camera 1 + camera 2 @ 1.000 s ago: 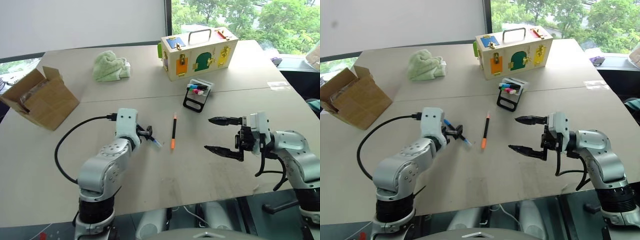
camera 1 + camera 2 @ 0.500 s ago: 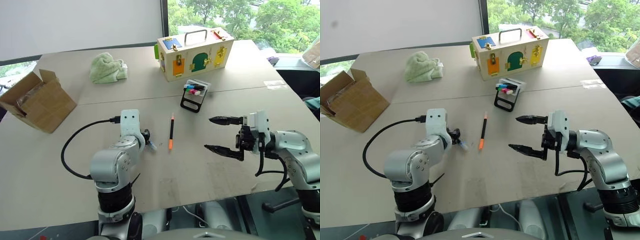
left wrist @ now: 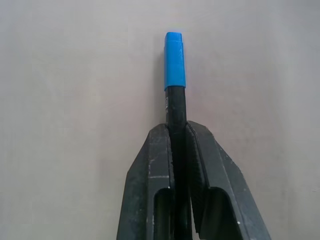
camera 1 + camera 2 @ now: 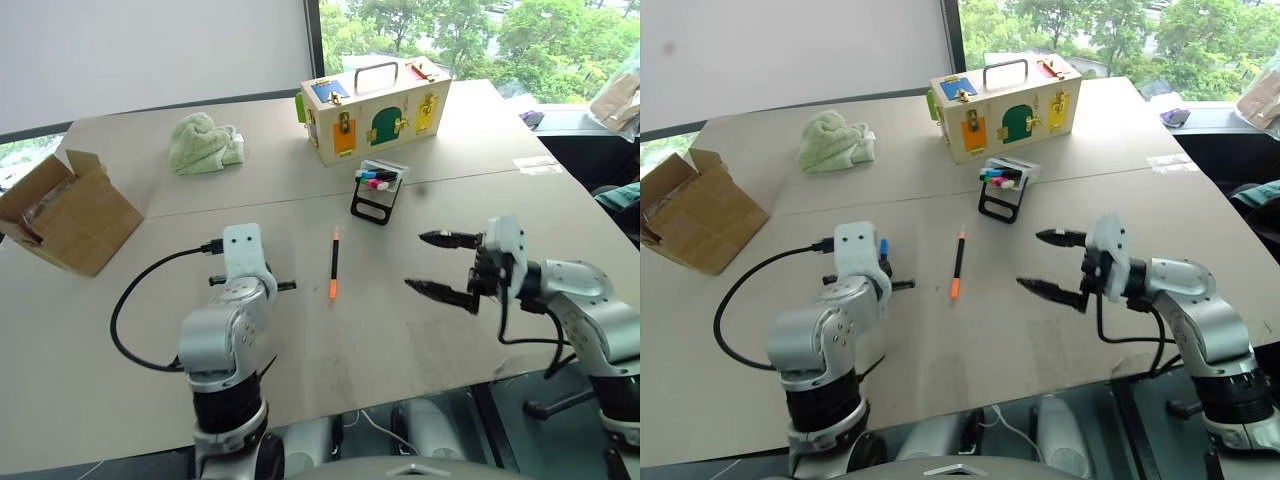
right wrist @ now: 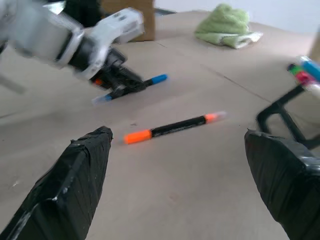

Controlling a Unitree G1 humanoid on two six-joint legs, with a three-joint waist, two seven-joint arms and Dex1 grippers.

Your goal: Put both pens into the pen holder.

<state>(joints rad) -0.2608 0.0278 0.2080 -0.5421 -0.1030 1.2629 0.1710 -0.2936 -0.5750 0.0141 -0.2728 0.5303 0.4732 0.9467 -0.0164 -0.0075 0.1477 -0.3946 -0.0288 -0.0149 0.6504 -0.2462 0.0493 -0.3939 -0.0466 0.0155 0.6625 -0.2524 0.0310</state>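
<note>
Neither pen in the pen holder point(image 4: 377, 193) yet. Blue-capped pen point(image 3: 175, 90) pinched by closed left fingers point(image 3: 150, 170) just left of the surface's centre, low over it; dark barrel, blue cap forward. Orange-ended pen point(image 4: 334, 262) lying mid-surface, untouched. Right gripper point(image 4: 440, 265) spread wide, empty, just beside it. Both drops remaining.

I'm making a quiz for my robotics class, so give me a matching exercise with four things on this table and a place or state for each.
Things:
1. blue-capped pen
2. orange-ended pen
3. right hand
4. pen holder

States:
A. open, holding nothing
B. lying loose on the table
C. standing in front of the wooden latch box
D. clamped in the left hand

Pairs: 1-D, 2-B, 3-A, 4-C
</note>
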